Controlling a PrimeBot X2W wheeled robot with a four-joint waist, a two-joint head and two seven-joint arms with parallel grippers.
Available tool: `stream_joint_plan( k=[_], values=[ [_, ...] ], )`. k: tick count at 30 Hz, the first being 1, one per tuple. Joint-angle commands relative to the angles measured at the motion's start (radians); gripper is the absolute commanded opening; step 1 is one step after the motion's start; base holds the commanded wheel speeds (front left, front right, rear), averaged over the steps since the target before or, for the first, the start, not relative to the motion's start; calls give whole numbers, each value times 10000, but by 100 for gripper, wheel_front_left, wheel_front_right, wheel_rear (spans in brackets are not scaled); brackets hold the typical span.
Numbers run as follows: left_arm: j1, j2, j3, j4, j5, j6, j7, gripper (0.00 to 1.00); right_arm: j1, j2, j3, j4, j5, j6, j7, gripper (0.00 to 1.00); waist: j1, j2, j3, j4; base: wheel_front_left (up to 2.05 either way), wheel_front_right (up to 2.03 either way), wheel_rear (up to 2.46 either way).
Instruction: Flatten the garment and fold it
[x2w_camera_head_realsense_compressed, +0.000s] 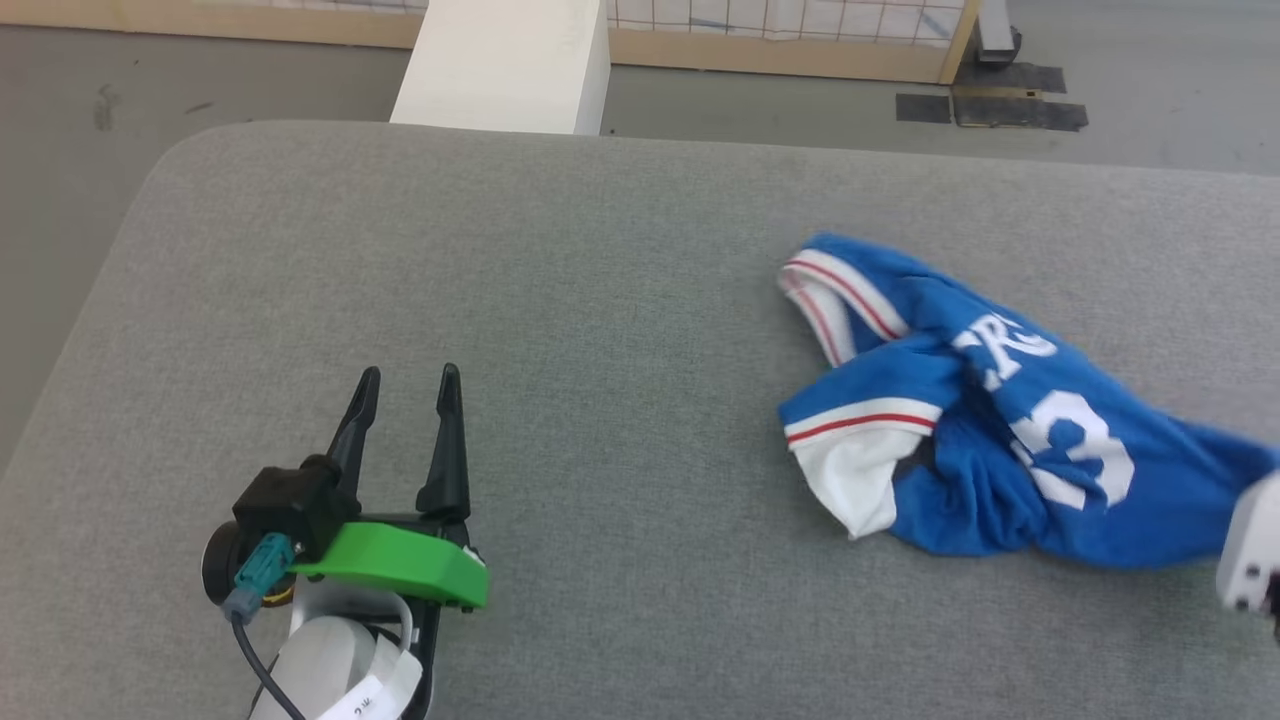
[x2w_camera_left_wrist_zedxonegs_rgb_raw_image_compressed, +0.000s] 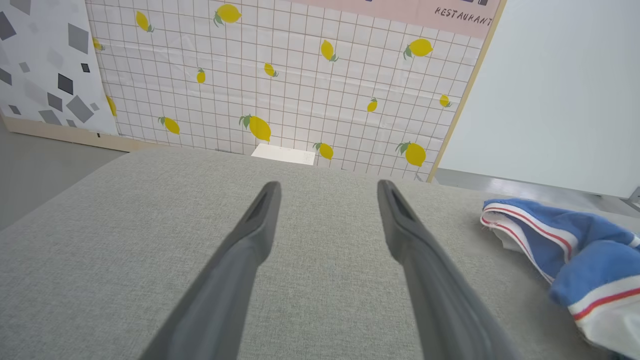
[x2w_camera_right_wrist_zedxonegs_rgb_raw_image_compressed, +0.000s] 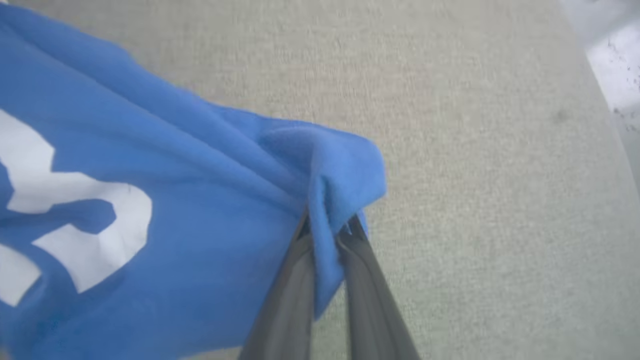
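**A:** We're looking down on the grey table (x2w_camera_head_realsense_compressed: 600, 250), and the garment (x2w_camera_head_realsense_compressed: 1000, 430) is lying crumpled on its right half. The blue cloth is bunching up, with a white 3 and some white lettering facing up.

**B:** Red-and-white striped trim is showing at its left end, and a white panel is poking out at the near left corner.

**A:** And the right hand (x2w_camera_right_wrist_zedxonegs_rgb_raw_image_compressed: 329, 225) is pinching! Its two dark fingers are squeezing together on a fold of blue cloth at the garment's edge. The fold is bulging out past the tips.

**B:** From the head camera, a pale part of the right arm (x2w_camera_head_realsense_compressed: 1250, 550) is peeking in at the right edge, right up against the blue cloth.

**A:** Over on the other side, the left hand (x2w_camera_head_realsense_compressed: 410, 372) is sitting at the lower left, well apart from the garment. Its fingers are spreading wide, with plain grey table showing between them.

**B:** It's not touching the table. Its wrist camera is looking across the table toward a lemon-patterned panel (x2w_camera_left_wrist_zedxonegs_rgb_raw_image_compressed: 280, 75), and the garment's striped end is lying off to the right of the fingers.

**A:** Beyond the table's far edge a white block (x2w_camera_head_realsense_compressed: 510, 65) is standing on the floor.
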Motion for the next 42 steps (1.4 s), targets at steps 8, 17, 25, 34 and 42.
stream_joint_plan(
  k=[8, 17, 25, 34, 42],
  values=[
    [153, 10, 22, 215, 47, -105, -45, 100, 241, 857, -453, -639, 667, -13, -1456, 100, 0, -1, -282, -162, 0, 0, 0],
    [200, -257, -129, 343, -539, -251, 177, 100, 943, 1504, -685, -2499, 1723, -13, -4561, 100, 0, -1, -657, -382, 0, 0, 0],
    [-845, -665, -1954, 763, -1373, -752, 2723, 100, 1762, 1549, -361, -2473, 2413, -13, -4935, 100, 0, -1, -590, -901, 0, 0, 0],
    [-3040, -750, -4907, 1805, -1894, -505, 7082, 100, 1654, 1551, -8, -2255, 2609, -13, -4985, 100, 0, -1, -106, -1666, 0, 0, 0],
    [-4646, -753, -6202, 3298, -1390, 26, 7580, 100, 1545, 1551, 156, -2002, 2713, -13, -5168, 100, 0, -1, 676, -2254, 0, 0, 0]
  ],
)
